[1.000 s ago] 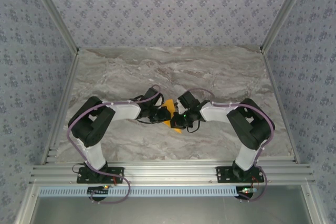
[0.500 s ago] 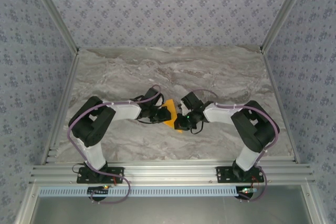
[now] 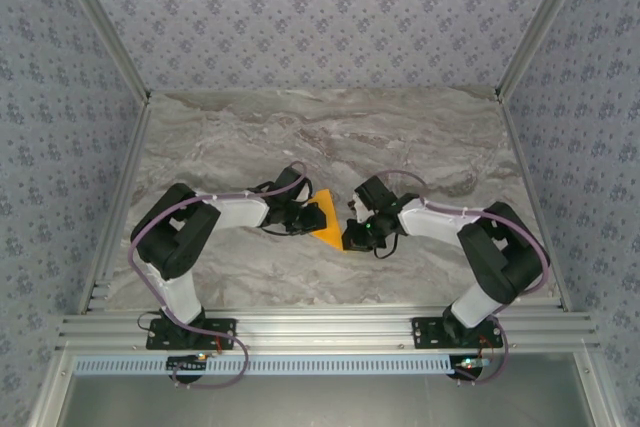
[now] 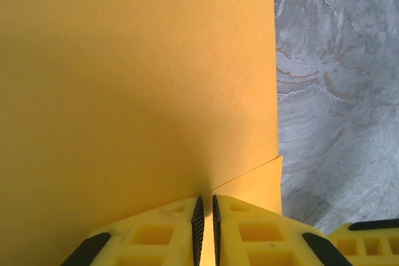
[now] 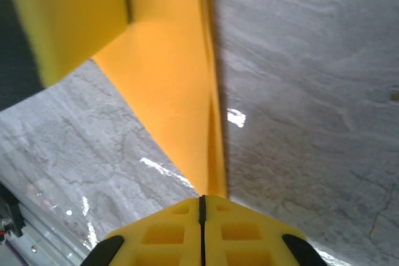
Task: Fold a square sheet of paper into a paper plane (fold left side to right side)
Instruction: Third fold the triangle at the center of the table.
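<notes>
The folded square sheet of paper (image 3: pixel 327 219) sits over the middle of the marble table (image 3: pixel 400 147) between the two arms, with the left gripper (image 4: pixel 206 200) jaws slightly apart, pressing down on the paper, and the right gripper (image 5: pixel 202 199) jaws pinched together on its narrow pointed corner.

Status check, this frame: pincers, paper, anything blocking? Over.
Left pincer slightly open, resting on orange paper. Right pincer shut on its tip. Paper creased, held between them. No obstruction seen.
</notes>
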